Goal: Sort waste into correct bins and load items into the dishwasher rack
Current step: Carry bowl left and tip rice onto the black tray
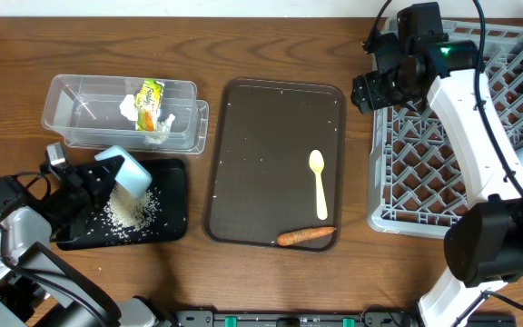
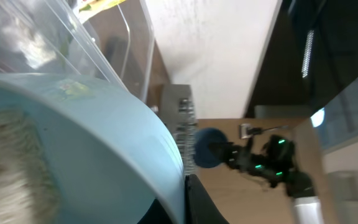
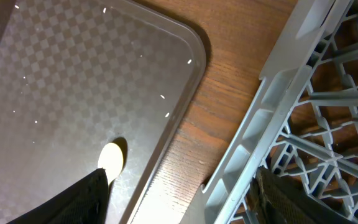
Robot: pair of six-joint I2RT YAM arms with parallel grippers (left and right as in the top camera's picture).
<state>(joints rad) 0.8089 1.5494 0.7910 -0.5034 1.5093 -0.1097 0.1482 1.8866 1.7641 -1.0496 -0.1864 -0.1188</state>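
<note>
The serving tray (image 3: 73, 81) is checkered dark brown, the spoon (image 1: 319, 184) pale yellow, the carrot (image 1: 305, 236) orange.

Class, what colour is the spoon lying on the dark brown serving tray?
Pale yellow; the spoon shows best in the overhead view.

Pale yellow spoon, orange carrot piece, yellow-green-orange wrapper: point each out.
pale yellow spoon (image 1: 320, 186), overhead view, on the handle.
orange carrot piece (image 1: 305, 236), overhead view, middle of its length.
yellow-green-orange wrapper (image 1: 151, 104), overhead view, centre of its printed face.

Robot lab, pretend kitchen: wood table (image 1: 271, 41), two robot arms (image 1: 466, 127), dish rack (image 1: 425, 168) just beside right gripper (image 1: 363, 91).
</note>
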